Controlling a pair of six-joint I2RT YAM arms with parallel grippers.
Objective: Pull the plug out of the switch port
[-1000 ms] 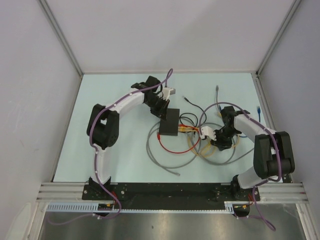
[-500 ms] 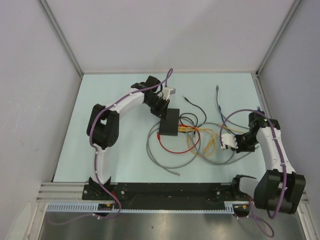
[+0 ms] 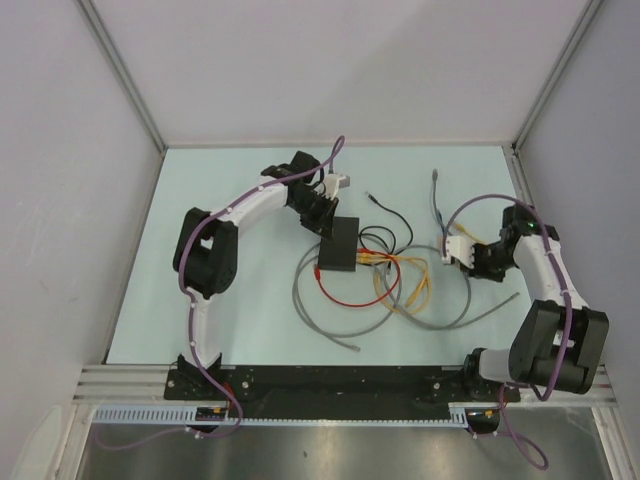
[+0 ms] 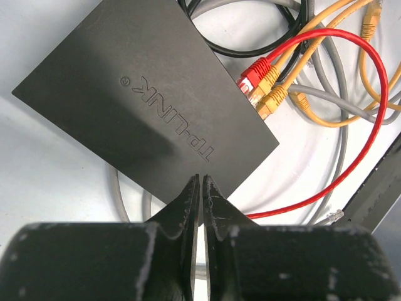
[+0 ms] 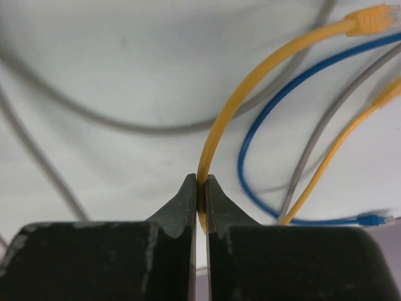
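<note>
Currently my right gripper (image 5: pixel 200 188) is pinched on a yellow cable (image 5: pixel 250 88) whose plug (image 5: pixel 369 14) lies free. My left gripper (image 4: pixel 201 188) has its jaws together at the switch (image 4: pixel 138 94) edge.

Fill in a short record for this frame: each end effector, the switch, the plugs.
left end effector: shut, empty, tips at the edge of the switch
right end effector: shut on a yellow cable, away from the switch
switch ports: a red plug and two yellow plugs seated
</note>
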